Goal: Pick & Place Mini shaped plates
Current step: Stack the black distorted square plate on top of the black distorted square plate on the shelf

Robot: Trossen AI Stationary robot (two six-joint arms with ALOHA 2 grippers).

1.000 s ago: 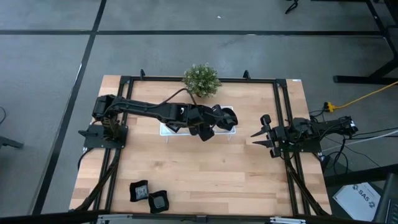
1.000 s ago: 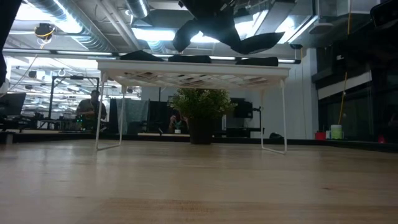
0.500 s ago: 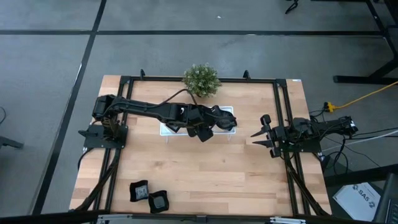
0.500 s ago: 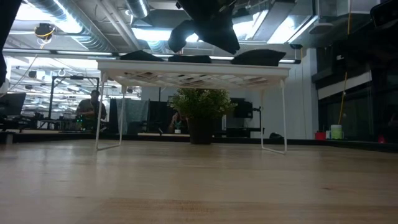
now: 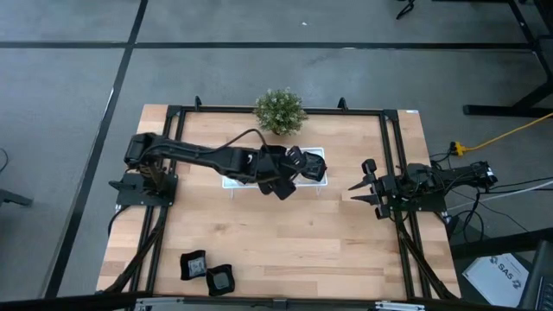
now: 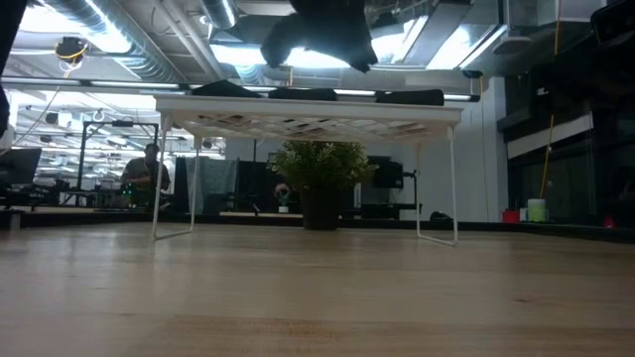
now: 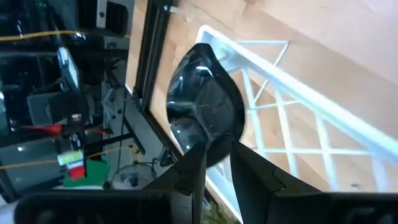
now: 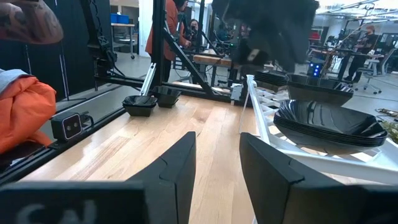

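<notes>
High view: left end effector (image 5: 304,164) over white tray (image 5: 232,180), fingers parted, plate (image 7: 205,112) freed there. Next: fetch plates (image 5: 207,271) at counter's 7 o'clock.

The wooden table (image 5: 285,233) stands on a grey floor (image 5: 69,78) crossed by dark lines. A yellow cable (image 5: 510,134) runs off to one side. Beyond the table the room is a workshop: ceiling ducts (image 6: 109,25) under bright strip lights (image 6: 248,55), desks with monitors (image 6: 20,164), a seated person (image 6: 147,171), and an orange cloth (image 8: 25,109) near black frames.
</notes>
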